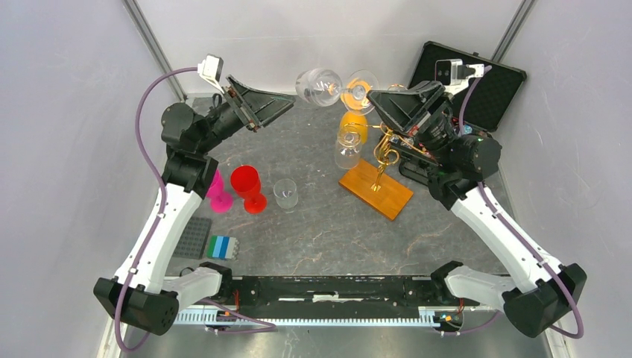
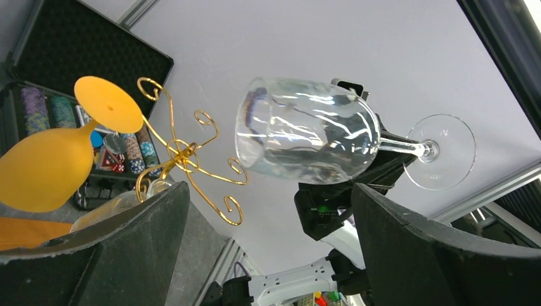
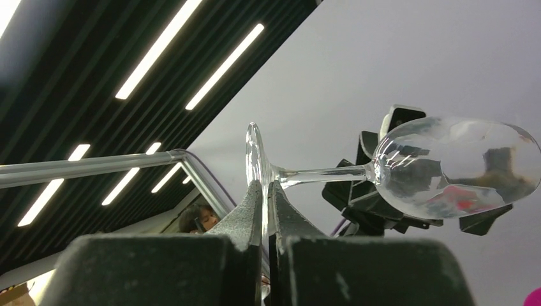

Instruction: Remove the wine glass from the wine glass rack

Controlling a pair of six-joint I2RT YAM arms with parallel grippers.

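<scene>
Sideways, clear wine glass (image 2: 306,140) — right gripper (image 3: 268,191) pinches its foot, left gripper (image 2: 268,188) agape.

Two arms: left arm (image 1: 160,224), right arm (image 1: 507,231). Each has white shell links, with black housings at the joints and bases. A purple cable (image 1: 145,160) runs along each arm up to a white camera box (image 1: 211,68) at the wrist. The left gripper (image 2: 271,236) and right gripper (image 3: 266,194) have matte black wedge fingers (image 2: 134,248) with a grainy surface. There is a small green light (image 2: 325,208) on the right arm's black wrist housing.
</scene>
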